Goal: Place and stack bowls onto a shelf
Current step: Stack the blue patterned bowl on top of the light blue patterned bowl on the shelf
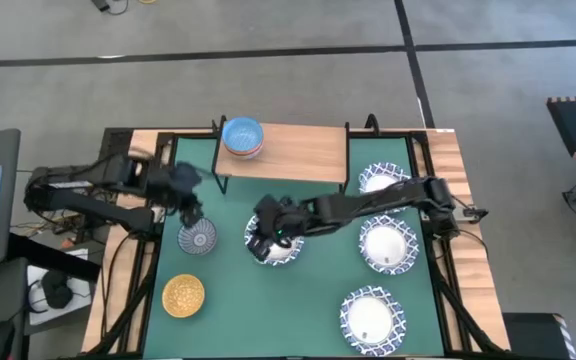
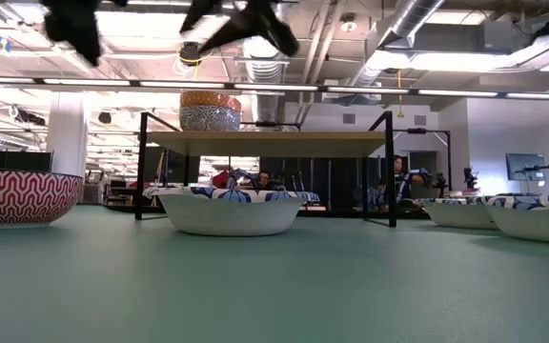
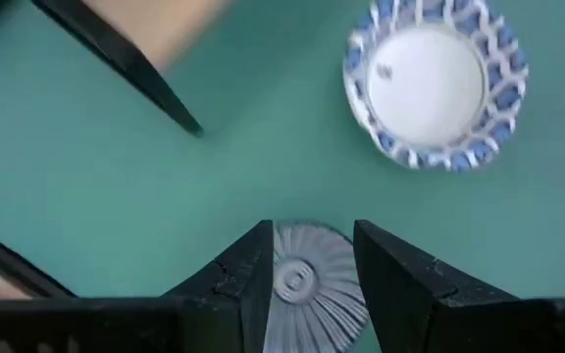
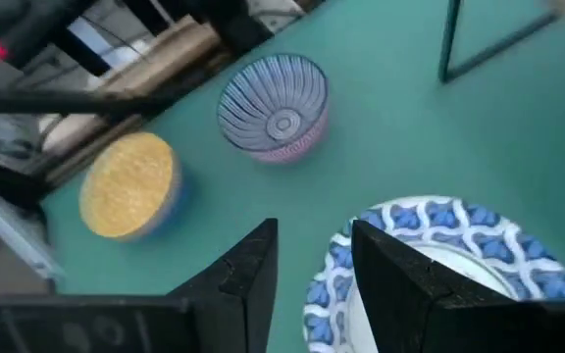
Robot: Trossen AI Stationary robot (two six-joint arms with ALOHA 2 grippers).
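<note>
In the high view my left gripper (image 1: 192, 212) hovers open just beyond the grey-blue patterned small bowl (image 1: 198, 238). Its wrist view shows that bowl (image 3: 307, 284) between the open fingers (image 3: 312, 230), below them. My right gripper (image 1: 264, 237) hangs open over the left rim of a white lattice-rimmed bowl (image 1: 280, 248), whose rim (image 4: 430, 230) shows past the fingers (image 4: 314, 230). In the low view both grippers (image 2: 76, 29) (image 2: 251, 24) are high above the bowls. The shelf (image 1: 288, 150) carries a light blue bowl stacked in a red one (image 1: 242, 137). The yellow-orange bowl (image 1: 183, 295) sits on the table.
Three more white lattice-rimmed bowls (image 1: 380, 182) (image 1: 388, 245) (image 1: 372, 318) stand on the right half of the green table (image 1: 298, 300). The shelf's black legs (image 2: 143, 167) (image 2: 391, 170) stand at the far side, with open room on its plank right of the stack.
</note>
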